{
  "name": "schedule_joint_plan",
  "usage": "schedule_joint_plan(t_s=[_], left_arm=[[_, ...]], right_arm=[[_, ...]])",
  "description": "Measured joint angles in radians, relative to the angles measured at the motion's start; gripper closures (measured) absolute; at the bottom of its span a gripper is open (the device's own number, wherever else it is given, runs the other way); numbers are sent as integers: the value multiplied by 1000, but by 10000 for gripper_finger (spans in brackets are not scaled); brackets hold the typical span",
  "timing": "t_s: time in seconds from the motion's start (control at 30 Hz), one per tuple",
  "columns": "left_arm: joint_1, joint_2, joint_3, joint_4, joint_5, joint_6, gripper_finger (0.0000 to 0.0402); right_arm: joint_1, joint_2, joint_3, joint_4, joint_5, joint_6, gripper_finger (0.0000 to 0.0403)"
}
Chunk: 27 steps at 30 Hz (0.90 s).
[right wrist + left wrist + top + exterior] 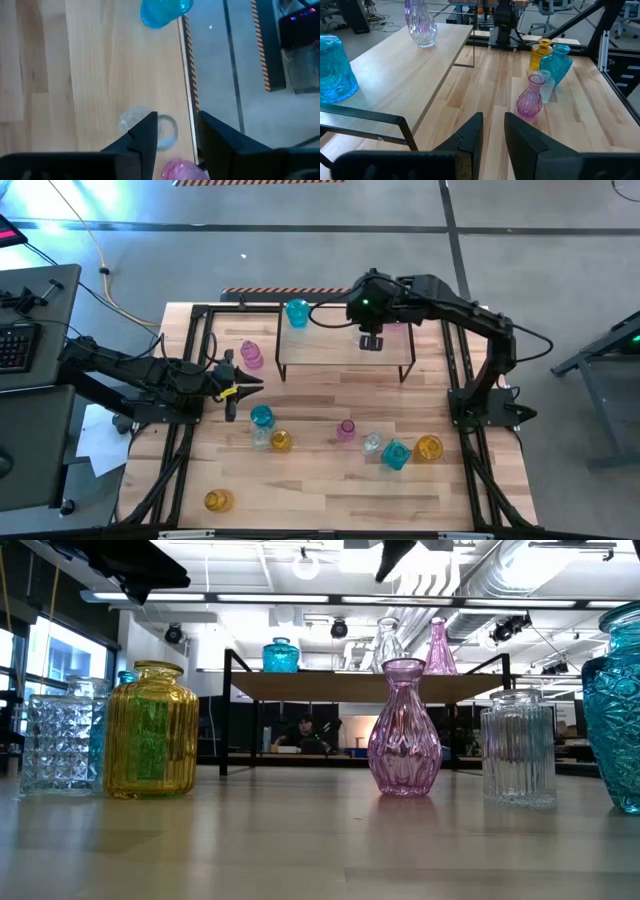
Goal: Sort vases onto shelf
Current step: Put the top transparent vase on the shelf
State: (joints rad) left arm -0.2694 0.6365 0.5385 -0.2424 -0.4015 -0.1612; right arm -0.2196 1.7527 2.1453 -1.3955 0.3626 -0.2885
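Vases: three on the shelf point(340, 352) so far, a blue jar point(297, 313), a clear vase point(165, 131) and a pink vase point(182, 170), grouped toward its back edge; the rest wait on the table point(320, 480). Right gripper point(371, 340) above the shelf, fingers parted, empty, about to close. Left gripper point(247, 383) idle beside the shelf, fingers slightly apart, holding nothing

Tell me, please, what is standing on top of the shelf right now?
On the shelf: a teal vase, a clear vase and a pink vase. From above, the right pincer covers the last two.
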Motion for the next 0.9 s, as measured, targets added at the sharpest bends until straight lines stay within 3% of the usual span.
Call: schedule_joint_plan(t_s=[0.2,0.37,0.47,0.63,0.9], left_arm=[[0,0,0,-7,22,-3,330],[0,0,0,-26,28,-18,330],[0,0,0,-32,28,-20,330],[-26,0,0,-54,9,-19,330],[-104,-66,0,-158,-241,-23,330]], right_arm=[[43,-4,20,-173,-4,234,299],[88,-24,-141,-158,3,351,364],[110,-56,-271,-128,86,440,396],[136,-232,-544,167,159,497,398],[135,-578,-983,588,153,552,402]])
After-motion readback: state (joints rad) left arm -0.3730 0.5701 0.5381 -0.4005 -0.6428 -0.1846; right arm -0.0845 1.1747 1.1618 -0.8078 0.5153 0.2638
